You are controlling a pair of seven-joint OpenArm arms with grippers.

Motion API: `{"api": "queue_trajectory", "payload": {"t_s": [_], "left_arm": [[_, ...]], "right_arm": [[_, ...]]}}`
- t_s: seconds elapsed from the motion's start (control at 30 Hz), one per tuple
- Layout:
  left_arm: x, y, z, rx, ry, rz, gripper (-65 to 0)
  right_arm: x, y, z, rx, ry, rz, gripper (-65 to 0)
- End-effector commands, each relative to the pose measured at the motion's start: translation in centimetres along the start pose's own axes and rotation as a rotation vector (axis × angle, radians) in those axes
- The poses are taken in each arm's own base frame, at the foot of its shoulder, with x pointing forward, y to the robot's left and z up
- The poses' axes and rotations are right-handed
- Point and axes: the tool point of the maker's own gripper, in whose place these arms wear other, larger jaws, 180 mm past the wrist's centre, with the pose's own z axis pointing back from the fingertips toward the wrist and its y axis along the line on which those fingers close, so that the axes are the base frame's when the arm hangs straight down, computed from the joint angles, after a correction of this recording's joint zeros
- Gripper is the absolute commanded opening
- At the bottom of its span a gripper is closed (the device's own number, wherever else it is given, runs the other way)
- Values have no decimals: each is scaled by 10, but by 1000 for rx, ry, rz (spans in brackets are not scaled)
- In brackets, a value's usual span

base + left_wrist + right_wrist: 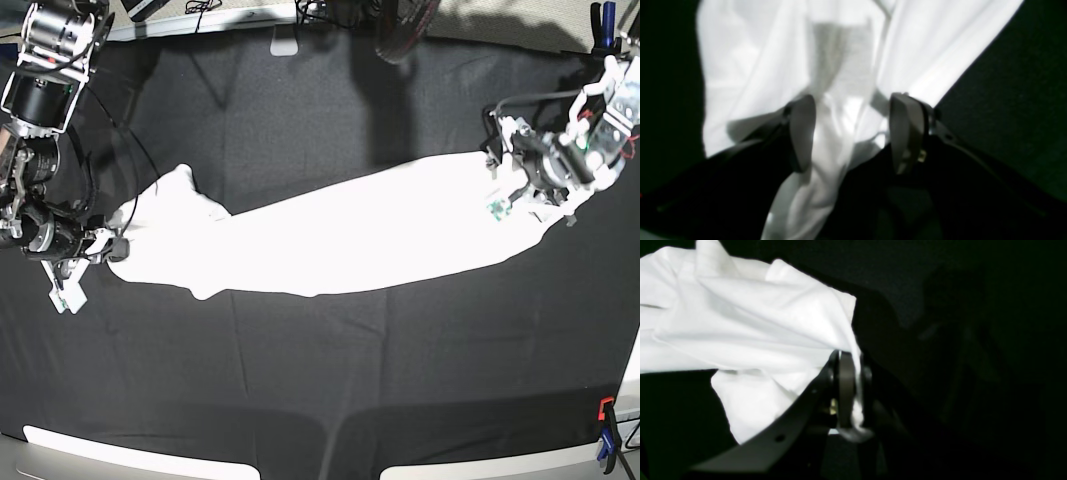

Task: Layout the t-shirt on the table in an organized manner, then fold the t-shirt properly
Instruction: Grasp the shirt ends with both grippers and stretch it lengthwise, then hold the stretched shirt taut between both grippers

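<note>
The t-shirt [330,240] lies stretched in a long white band across the middle of the table [330,400], plain side up, running from my right gripper [108,243] at the scene's left edge to my left gripper [520,185] at the far right. My right gripper is clamped tight on a bunched corner of the cloth, while my left gripper stands wide apart, a rumpled fold of white fabric lying loose between its fingers [803,133]. Black cloth covers the table all round, pinned by an orange and blue clamp [606,435] at the near right corner.
</note>
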Motion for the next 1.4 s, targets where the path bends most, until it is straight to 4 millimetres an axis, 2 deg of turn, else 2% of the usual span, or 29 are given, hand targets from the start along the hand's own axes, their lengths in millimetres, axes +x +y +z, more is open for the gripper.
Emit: {"api": "queue_trajectory", "payload": {"t_s": [0.0,0.07,0.13,0.2,0.3,0.43,0.63,0.73,0.8,0.9,1.0,1.13,1.23,1.37], "left_arm": [[5,-5,7,-45,-15,-21,-322],[20,-27,15,-150,-69,-36,-322],[38,-39,26,-194,-136,-46,-322],[51,-43,34,-196,-179,-68,-322],[56,-41,36,-176,-205,-86,-322],[48,-30,28,-129,-178,-90,-322],[19,-18,8,-116,-98,-39,-321],[10,-18,5,-125,-65,-22,-322],[10,-23,6,-151,-67,-12,-329],[18,-32,8,-200,-111,-53,-416],[22,-32,9,-198,-135,-56,-509],[16,-16,3,-91,-88,-146,-536],[14,-5,1,-21,-61,-154,-590],[14,-4,1,-16,-60,-146,-572]], "right_arm": [[19,-9,12,-24,-46,15,-650],[19,-9,12,-24,-48,15,-650],[19,-9,12,-24,-48,15,-650],[19,-9,12,-24,-47,15,-650],[19,-9,12,-24,-47,15,-650],[19,-9,12,-24,-47,15,-650],[19,-9,12,-24,-46,15,-650],[19,-9,12,-24,-47,15,-650],[19,-9,12,-24,-49,15,-650],[19,-9,11,-23,-49,14,-650],[19,-9,12,-23,-49,15,-650],[21,-6,11,-10,-60,10,-650],[33,12,13,91,-124,-27,-650],[44,28,13,173,-189,-56,-650]]}}
